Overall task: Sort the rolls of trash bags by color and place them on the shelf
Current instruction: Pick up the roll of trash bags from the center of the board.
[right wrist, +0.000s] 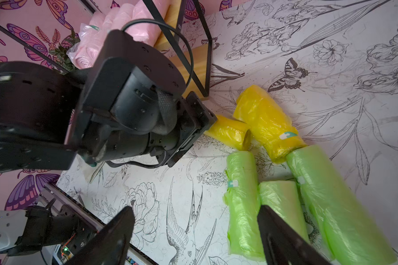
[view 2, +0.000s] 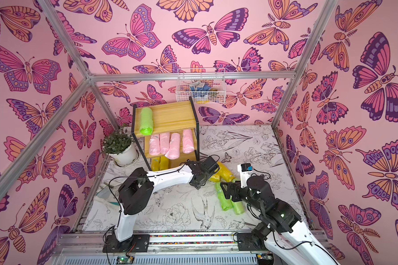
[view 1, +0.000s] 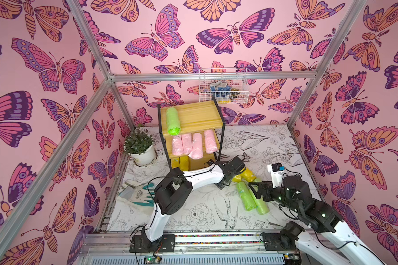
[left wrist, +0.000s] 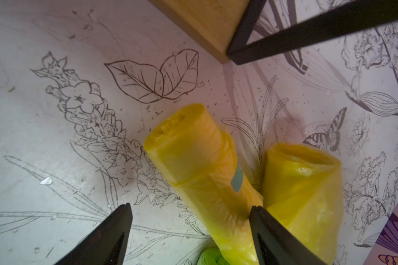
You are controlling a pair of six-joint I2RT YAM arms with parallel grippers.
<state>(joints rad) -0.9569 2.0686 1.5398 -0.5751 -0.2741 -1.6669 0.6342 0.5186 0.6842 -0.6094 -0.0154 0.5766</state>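
Five rolls lie on the table [view 1: 193,206]: two yellow rolls [view 1: 246,175] and three green rolls [view 1: 247,197]. In both top views they sit bunched right of centre, lower in the frame than the shelf [view 1: 193,114]. The shelf carries one green roll [view 1: 173,120] on the top board, four pink rolls [view 1: 194,143] on the middle board, and two shelved yellow rolls [view 1: 180,161] on the bottom.

Left gripper [left wrist: 190,206]: jaws apart, straddling the labelled yellow roll [left wrist: 200,165]. One finger sits in the crack between it and its neighbour [left wrist: 303,183]; the other stands clear of it. Nothing clamped.

Right gripper [right wrist: 195,207]: jaws apart above the green rolls, one finger over the middle one [right wrist: 283,199]. Nothing held.

Handling, judged: the rolls look light and soft, and the crinkly film is likely to dent and slide under the pads. The two yellow rolls seem to touch, so closing may drag the neighbour along. The best hold is probably across the roll's middle, near the teal label [left wrist: 237,181] and square to its axis. A grip near an end would probably let it tip.
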